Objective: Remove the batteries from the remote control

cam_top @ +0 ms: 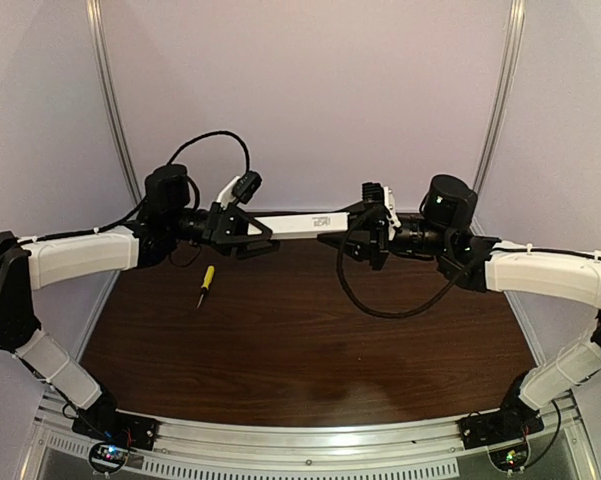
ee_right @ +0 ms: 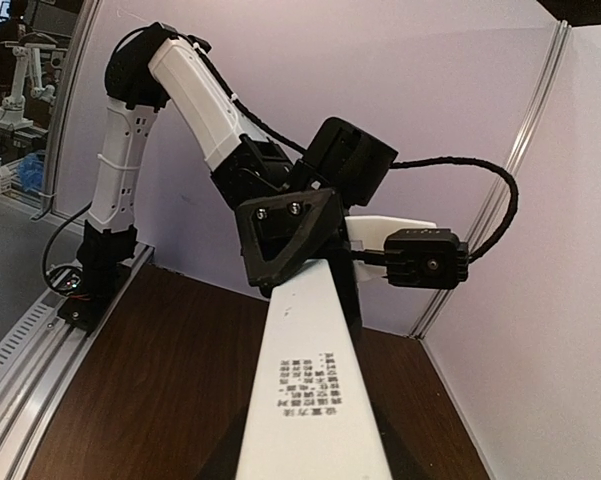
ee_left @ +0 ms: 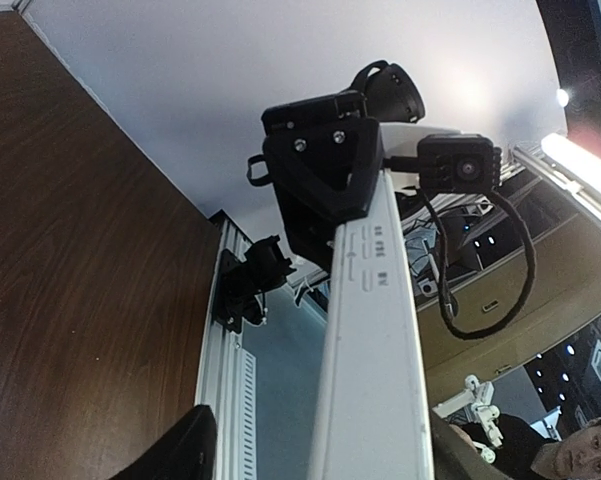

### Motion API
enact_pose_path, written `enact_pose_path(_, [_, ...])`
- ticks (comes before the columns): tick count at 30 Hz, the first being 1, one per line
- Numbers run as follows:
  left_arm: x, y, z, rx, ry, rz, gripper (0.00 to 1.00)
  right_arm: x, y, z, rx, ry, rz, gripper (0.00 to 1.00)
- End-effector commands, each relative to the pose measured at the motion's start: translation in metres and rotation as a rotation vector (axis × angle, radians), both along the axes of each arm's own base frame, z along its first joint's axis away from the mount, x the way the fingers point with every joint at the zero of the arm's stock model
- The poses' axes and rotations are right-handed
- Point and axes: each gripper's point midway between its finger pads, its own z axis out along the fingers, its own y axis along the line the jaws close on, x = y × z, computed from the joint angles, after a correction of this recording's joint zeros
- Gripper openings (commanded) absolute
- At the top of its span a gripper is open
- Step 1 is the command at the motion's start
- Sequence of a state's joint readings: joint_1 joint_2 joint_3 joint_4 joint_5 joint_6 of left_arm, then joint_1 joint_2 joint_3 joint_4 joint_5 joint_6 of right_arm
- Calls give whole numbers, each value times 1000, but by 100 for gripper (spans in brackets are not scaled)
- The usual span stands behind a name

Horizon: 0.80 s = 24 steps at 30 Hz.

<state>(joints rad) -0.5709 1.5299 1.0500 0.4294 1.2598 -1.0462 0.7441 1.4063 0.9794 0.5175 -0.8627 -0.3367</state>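
The slim white rectangular remote control spans between both tools above the counter. The right tool grips one end; the left tool grips the other.

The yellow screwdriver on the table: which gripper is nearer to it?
Left. The left gripper hangs just above the screwdriver; the right gripper is far across, at the remote control's other end.

White remote control (small black print); yellow-handled screwdriver; dark brown woodgrain table.
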Motion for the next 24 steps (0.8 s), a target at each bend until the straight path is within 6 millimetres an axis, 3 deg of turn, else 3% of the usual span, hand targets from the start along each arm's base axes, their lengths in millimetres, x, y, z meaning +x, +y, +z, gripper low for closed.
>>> enact_pose_path(1, [3, 0, 8, 17, -64, 26, 69, -8, -7, 14, 41, -18, -1, 0])
enact_pose_path(8, [13, -2, 2, 47, -67, 72, 81, -5, -8, 4, 32, 25, -24, 0])
enact_pose_path(17, [23, -6, -1, 76, -79, 100, 81, 0, -11, -11, 10, 63, -66, 0])
enact_pose_path(24, [35, -8, -16, 135, -75, 152, 73, 2, -11, -12, 12, 67, -76, 0])
